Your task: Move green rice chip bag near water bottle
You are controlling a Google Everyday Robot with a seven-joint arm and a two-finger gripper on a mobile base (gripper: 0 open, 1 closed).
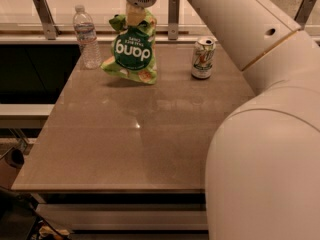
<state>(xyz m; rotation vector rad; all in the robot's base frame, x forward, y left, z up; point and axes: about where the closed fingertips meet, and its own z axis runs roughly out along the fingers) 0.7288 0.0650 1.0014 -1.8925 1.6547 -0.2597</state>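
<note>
At bench (125, 134) far edge, nr left corner, gripper (135, 15) is opening on bag's top seam, just right of bottle (86, 36). Bag's prob. light, soft, crinkly, slippery; seam's best hold, chips inside fragile.

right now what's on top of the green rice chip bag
The gripper, directly above, is opening on the top edge of the green rice chip bag. It hides the part of the edge between its fingers. Nothing else sits on the bag.
</note>
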